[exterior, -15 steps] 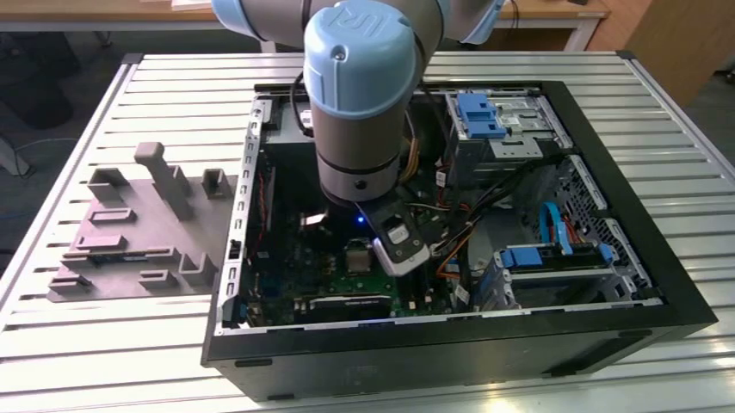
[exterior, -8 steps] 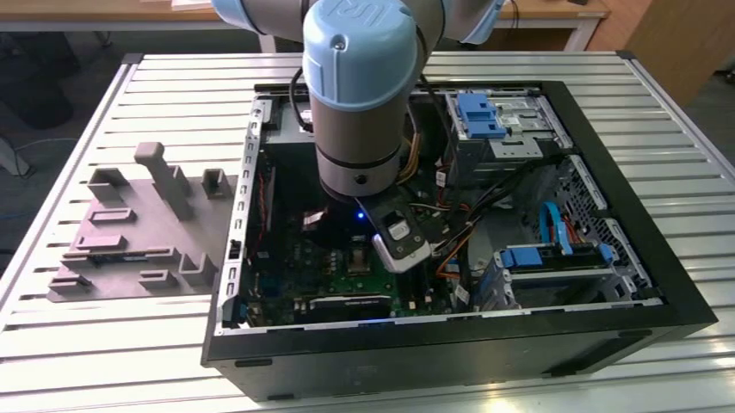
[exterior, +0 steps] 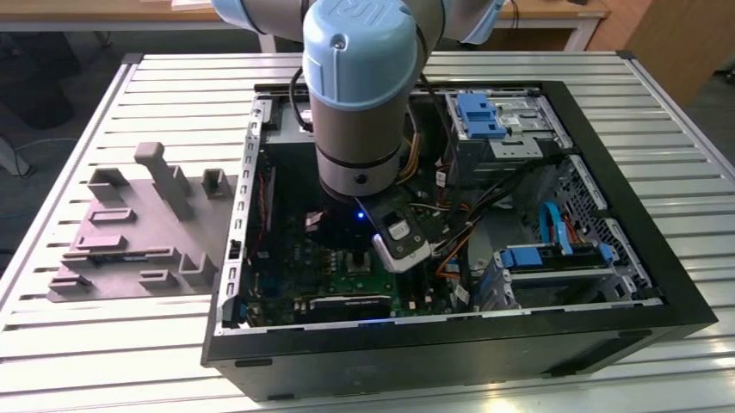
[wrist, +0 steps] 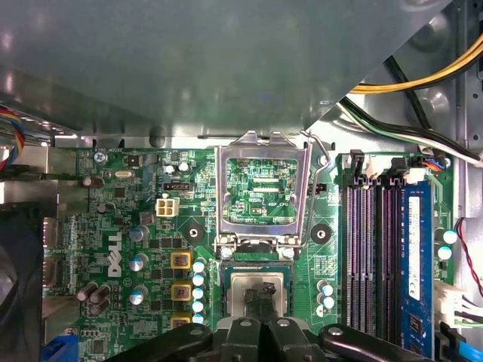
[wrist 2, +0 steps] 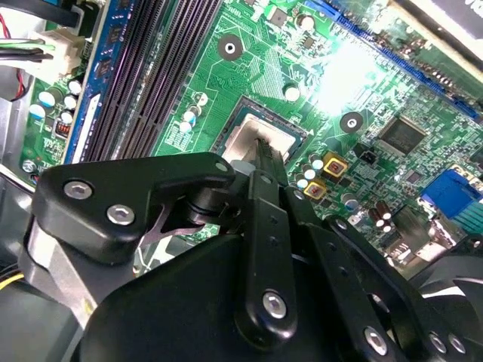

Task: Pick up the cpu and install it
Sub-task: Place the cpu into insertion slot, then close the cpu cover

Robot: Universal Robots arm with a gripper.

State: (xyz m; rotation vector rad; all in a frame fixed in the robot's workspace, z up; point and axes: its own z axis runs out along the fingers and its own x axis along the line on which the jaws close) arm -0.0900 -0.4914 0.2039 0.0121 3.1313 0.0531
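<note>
CPU at the socket, end effector over it.
We see the end effector (wrist: 260,317) shut just above the cpu (wrist: 255,290), which sits in the open socket (wrist: 260,283); light, stiff, fragile underside, so we'd hold only its edges.

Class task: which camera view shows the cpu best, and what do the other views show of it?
The first wrist view: the cpu sits squarely in its socket. The second wrist view shows it at a slant behind the gripper. The exterior view gives no clear sight.
</note>
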